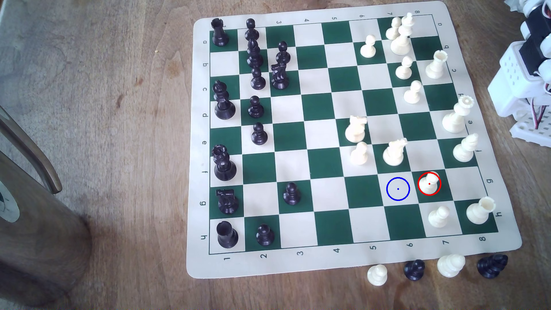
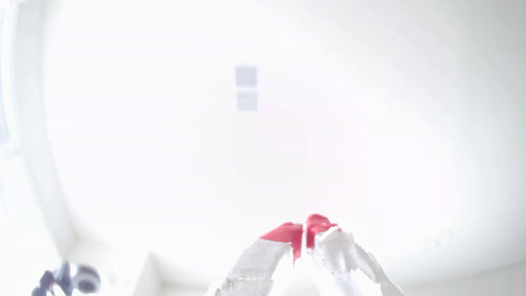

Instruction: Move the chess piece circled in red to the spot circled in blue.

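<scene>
Exterior view, you see: white pawn (image 1: 429, 184) upright on green square, red-ringed, just beside blue-ringed cream square (image 1: 398, 189) toward view's left. Wrist view: your fingers (image 2: 305, 236) closed, red tips together, empty.

the pawn (image 1: 429, 182) stands just right of the ringed square (image 1: 398, 189), exterior view.

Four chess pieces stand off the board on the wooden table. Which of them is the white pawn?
The white pawn is the one furthest to the exterior view's left in that row. It is cream with a round head; the other white piece is bigger.
</scene>
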Motion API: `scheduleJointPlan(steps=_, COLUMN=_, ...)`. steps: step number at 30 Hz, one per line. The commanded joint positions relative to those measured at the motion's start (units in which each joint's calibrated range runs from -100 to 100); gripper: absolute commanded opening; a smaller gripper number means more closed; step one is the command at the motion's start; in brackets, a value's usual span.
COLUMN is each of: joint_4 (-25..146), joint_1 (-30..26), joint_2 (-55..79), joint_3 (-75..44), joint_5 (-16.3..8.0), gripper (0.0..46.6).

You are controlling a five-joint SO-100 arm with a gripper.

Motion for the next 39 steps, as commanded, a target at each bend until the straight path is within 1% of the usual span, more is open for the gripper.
scheduleJointPlan(steps=1, joint_4=22.71, joint_1=-2.94, joint_2=-0.03, joint_3=0.81, joint_5=0.44, gripper=0.1)
scheduleJointPlan(steps=2, joint_4=28.94, joint_1=-3.88, joint_2=-0.03, joint_3=0.81, joint_5=0.63, gripper=0.1)
scheduleJointPlan(steps=4, joint_4=34.01, joint_1=-4.58, joint_2=0.48, joint_3=0.81, joint_5=0.63, gripper=0.1)
scheduleJointPlan(steps=5, joint_4=35.9, joint_1=-4.97, joint_2=1.25, joint_3=0.81, joint_5=0.49, gripper=0.1)
scheduleJointPlan(steps=6, joint_4=41.22, joint_1=-5.83, joint_2=3.79, joint_3=-0.82, joint_5=-0.05, gripper=0.1)
scheduleJointPlan(steps=7, joint_4=45.4, joint_1=-6.22, joint_2=5.58, joint_3=-2.99, joint_5=-1.03, gripper=0.1)
scheduleJointPlan(steps=10, joint_4=59.24, joint_1=-6.93, joint_2=9.99, joint_3=-11.15, joint_5=-2.64, gripper=0.1)
scheduleJointPlan(steps=11, joint_4=68.33, joint_1=-7.0, joint_2=14.06, joint_3=-17.86, joint_5=-4.05, gripper=0.1)
scheduleJointPlan(steps=12, joint_4=73.9, joint_1=-6.93, joint_2=16.53, joint_3=-22.03, joint_5=-5.13, gripper=0.5)
scheduleJointPlan(steps=14, joint_4=81.27, joint_1=-7.0, joint_2=20.26, joint_3=-27.56, joint_5=-6.54, gripper=0.5)
scheduleJointPlan(steps=15, joint_4=89.87, joint_1=-7.32, joint_2=24.08, joint_3=-33.64, joint_5=-8.16, gripper=1.5)
scheduleJointPlan(steps=16, joint_4=93.31, joint_1=-7.63, joint_2=25.52, joint_3=-36.36, joint_5=-9.13, gripper=3.1)
scheduleJointPlan(steps=17, joint_4=97.16, joint_1=-8.02, joint_2=27.14, joint_3=-39.26, joint_5=-9.87, gripper=6.5)
scheduleJointPlan(steps=18, joint_4=103.22, joint_1=-9.04, joint_2=29.09, joint_3=-44.34, joint_5=-11.48, gripper=13.7)
scheduleJointPlan(steps=19, joint_4=107.4, joint_1=-10.13, joint_2=30.11, joint_3=-47.51, joint_5=-12.26, gripper=15.6)
scheduleJointPlan(steps=20, joint_4=110.18, joint_1=-11.07, joint_2=30.7, joint_3=-50.05, joint_5=-13.33, gripper=16.1)
scheduleJointPlan(steps=22, joint_4=116.9, joint_1=-13.03, joint_2=32.99, joint_3=-56.39, joint_5=-14.7, gripper=14.0)
scheduleJointPlan(steps=23, joint_4=121.24, joint_1=-14.2, joint_2=35.2, joint_3=-60.11, joint_5=-15.14, gripper=11.8)
scheduleJointPlan(steps=24, joint_4=130.16, joint_1=-15.77, joint_2=41.23, joint_3=-67.82, joint_5=-16.31, gripper=7.3)
scheduleJointPlan(steps=25, joint_4=134.09, joint_1=-16.23, joint_2=44.54, joint_3=-71.26, joint_5=-17.14, gripper=5.5)
scheduleJointPlan(steps=27, joint_4=139.09, joint_1=-16.55, joint_2=48.95, joint_3=-75.07, joint_5=-18.27, gripper=4.6)
scheduleJointPlan(steps=29, joint_4=141.96, joint_1=-16.86, joint_2=52.01, joint_3=-76.16, joint_5=-19.63, gripper=7.0)
scheduleJointPlan(steps=31, joint_4=143.84, joint_1=-17.8, joint_2=53.2, joint_3=-75.89, joint_5=-20.22, gripper=10.6)
scheduleJointPlan(steps=32, joint_4=144.0, joint_1=-18.35, joint_2=53.37, joint_3=-75.16, joint_5=-20.51, gripper=11.5)
scheduleJointPlan(steps=33, joint_4=145.48, joint_1=-19.83, joint_2=54.98, joint_3=-75.07, joint_5=-21.2, gripper=11.8)
scheduleJointPlan(steps=36, joint_4=148.1, joint_1=-22.1, joint_2=59.99, joint_3=-76.34, joint_5=-23.3, gripper=10.8)
scheduleJointPlan(steps=37, joint_4=148.84, joint_1=-23.2, joint_2=63.64, joint_3=-76.52, joint_5=-24.52, gripper=10.7)
scheduleJointPlan(steps=39, joint_4=148.1, joint_1=-23.74, joint_2=66.44, joint_3=-75.8, joint_5=-25.54, gripper=10.9)
